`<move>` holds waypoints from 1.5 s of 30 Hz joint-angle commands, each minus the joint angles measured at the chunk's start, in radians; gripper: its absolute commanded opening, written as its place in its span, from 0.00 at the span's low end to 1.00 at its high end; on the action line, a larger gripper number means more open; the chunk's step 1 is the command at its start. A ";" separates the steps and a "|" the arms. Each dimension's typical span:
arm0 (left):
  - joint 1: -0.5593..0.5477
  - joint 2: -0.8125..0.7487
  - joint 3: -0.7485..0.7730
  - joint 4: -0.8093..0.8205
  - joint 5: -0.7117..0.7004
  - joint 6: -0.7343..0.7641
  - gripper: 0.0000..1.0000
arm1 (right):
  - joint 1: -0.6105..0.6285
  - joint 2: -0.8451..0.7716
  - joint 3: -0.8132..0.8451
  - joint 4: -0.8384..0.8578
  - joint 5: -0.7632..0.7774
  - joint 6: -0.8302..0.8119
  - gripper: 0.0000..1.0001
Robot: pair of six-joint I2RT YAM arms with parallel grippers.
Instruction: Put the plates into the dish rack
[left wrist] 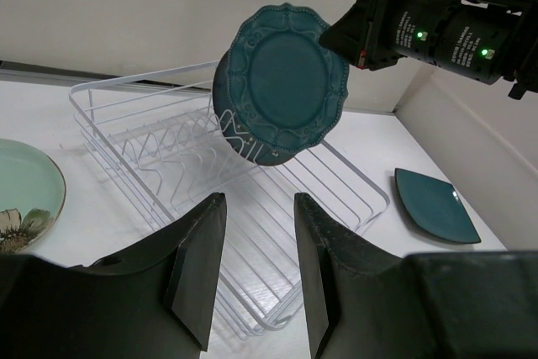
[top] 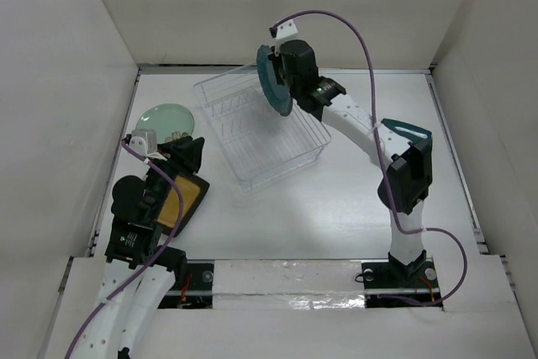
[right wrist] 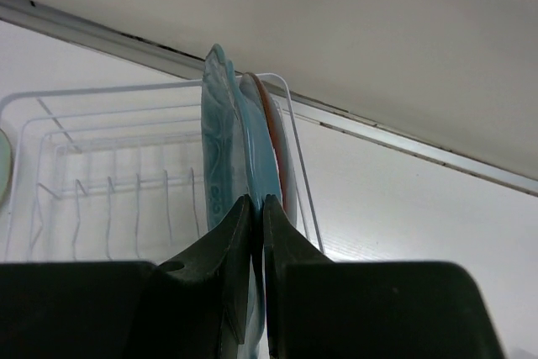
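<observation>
1. White table (top: 336, 208): fills the centre of the top view and carries everything listed below.

2. Dish rack (top: 262, 134): a clear wire tray lying at an angle in the upper middle of the top view. In the left wrist view it spans the middle of the frame, with rows of thin tines visible inside.

3. Plates, by location:
- Scalloped teal plate (left wrist: 286, 81): upright at the rack's far end, upper centre of the left wrist view, face toward that camera. Its lower edge overlaps the rack wires. Whether it sits between tines cannot be determined.
- Second plate (right wrist: 271, 136): an edge with a reddish-brown rim stands just beside the scalloped plate in the right wrist view. Contact between the two cannot be determined.
- Mint plate (top: 164, 117): flat on the table, left of the rack.
- Mustard plate (top: 187, 199): flat at lower left, partly covered by my left arm.
- Square teal plate (left wrist: 435, 204): flat on the table at the right of the left wrist view, well apart from the rack.

4. Right gripper (right wrist: 257, 208): my fingers are clamped on the rim of the scalloped teal plate, which rises edge-on between them.

5. Left gripper (left wrist: 259, 258): jaws parted and holding nothing, at the bottom of its own view, pointed toward the rack.
</observation>
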 commanded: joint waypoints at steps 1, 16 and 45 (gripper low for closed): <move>-0.003 0.003 -0.002 0.045 0.015 0.003 0.35 | 0.037 -0.020 0.091 0.259 0.119 -0.102 0.00; -0.003 0.001 -0.002 0.047 0.020 0.003 0.35 | 0.099 0.098 0.175 0.398 0.294 -0.326 0.00; -0.003 -0.002 -0.001 0.045 0.022 0.002 0.35 | 0.039 0.092 -0.050 0.349 0.104 -0.034 0.00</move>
